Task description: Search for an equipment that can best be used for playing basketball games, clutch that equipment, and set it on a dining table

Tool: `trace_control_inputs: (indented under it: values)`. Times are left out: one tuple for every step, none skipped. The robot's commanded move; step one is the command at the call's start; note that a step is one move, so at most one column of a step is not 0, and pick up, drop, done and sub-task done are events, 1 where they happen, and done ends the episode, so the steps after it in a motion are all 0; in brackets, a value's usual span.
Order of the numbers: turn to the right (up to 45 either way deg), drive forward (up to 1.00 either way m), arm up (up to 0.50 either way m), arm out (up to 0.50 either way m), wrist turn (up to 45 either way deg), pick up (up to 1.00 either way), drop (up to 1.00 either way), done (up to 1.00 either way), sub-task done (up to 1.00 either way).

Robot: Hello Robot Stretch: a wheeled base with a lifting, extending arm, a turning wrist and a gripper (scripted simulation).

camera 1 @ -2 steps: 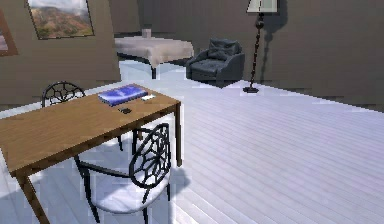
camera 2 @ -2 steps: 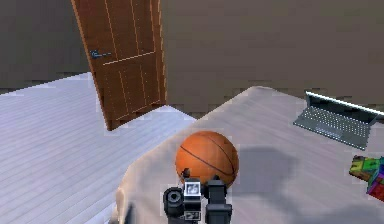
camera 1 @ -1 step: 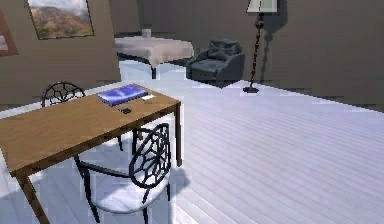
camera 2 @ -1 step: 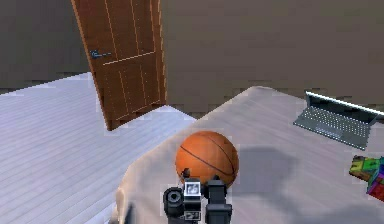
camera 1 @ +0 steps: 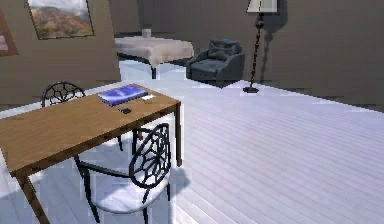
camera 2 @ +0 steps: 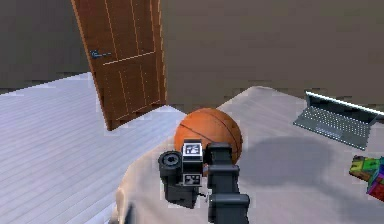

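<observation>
Table (camera 1: 60, 125): wooden dining table, forward view, 8 o'clock.
Door (camera 2: 125, 55): brown, panelled, arm side view, 11 o'clock.
Pale surface (camera 2: 290, 150): rounded corner, arm side view, 4 o'clock; carries the ball, laptop and cube.
Bed (camera 1: 150, 48): forward view, 12 o'clock, far end of room.
Armchair (camera 1: 215, 65): dark, 1 o'clock, near the floor lamp (camera 1: 258, 50).
Chairs (camera 1: 140, 165): two, dark wire backs, at the table.
Basketball (camera 2: 205, 130): orange, resting on the pale surface, centre of arm side view.
Laptop (camera 2: 335, 118): open, 3 o'clock of the basketball, well apart.
Tool (camera 2: 172, 172): mine, 7 o'clock of the basketball; I cannot tell its state or whether it holds anything.
Blue flat item (camera 1: 125, 96): on the table's far end.
Cube (camera 2: 372, 175): multicoloured, 4 o'clock edge.
</observation>
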Motion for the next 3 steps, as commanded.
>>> trace_control_inputs:
  values:
    - [0.0, 0.00, 0.10, 0.00, 0.0, 0.00, 0.00, 0.00, 0.00]
    - [0.0, 0.00, 0.00, 0.00, -45.0, 0.00, 0.00, 0.00, 0.00]
    - [0.0, 0.00, 0.00, 0.00, -45.0, 0.00, 0.00, 0.00, 0.00]
